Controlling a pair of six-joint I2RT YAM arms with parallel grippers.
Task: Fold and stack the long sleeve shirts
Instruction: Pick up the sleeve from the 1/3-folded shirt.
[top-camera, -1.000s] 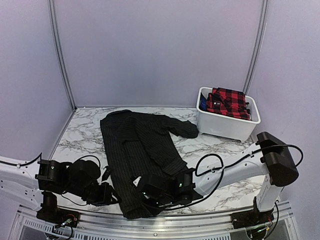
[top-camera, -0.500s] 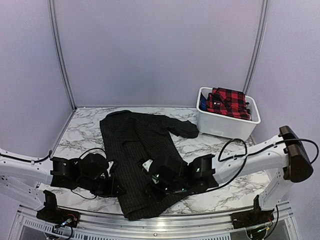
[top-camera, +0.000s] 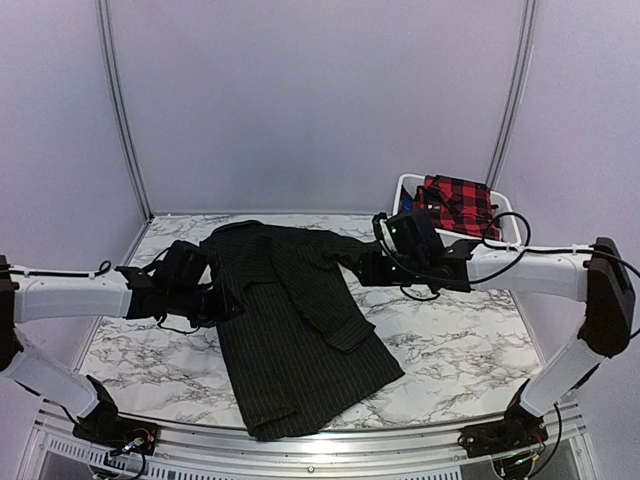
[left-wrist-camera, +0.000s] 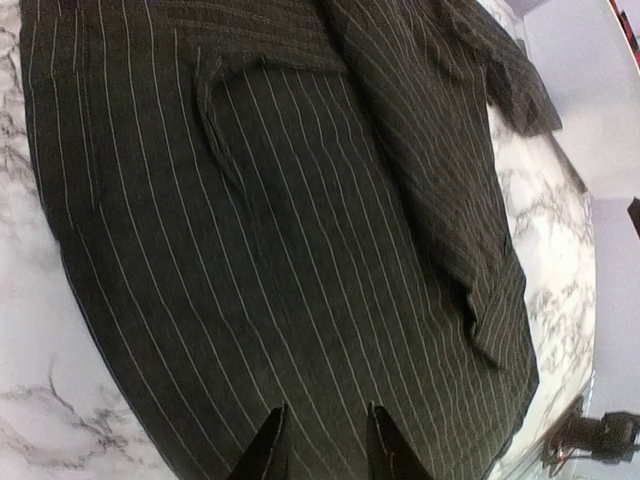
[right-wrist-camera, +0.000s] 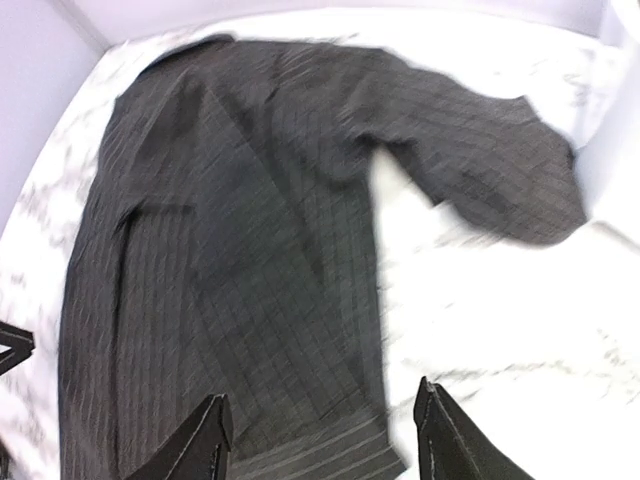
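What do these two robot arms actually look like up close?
Both the left arm and the right arm have white tube-like links, with chunky black joints and black wrists. Thin black cables loop loosely alongside them. Each arm ends in two black, pointed fingers.

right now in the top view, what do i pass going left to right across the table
left gripper → black pinstriped shirt → right gripper → white bin holding the red plaid shirt
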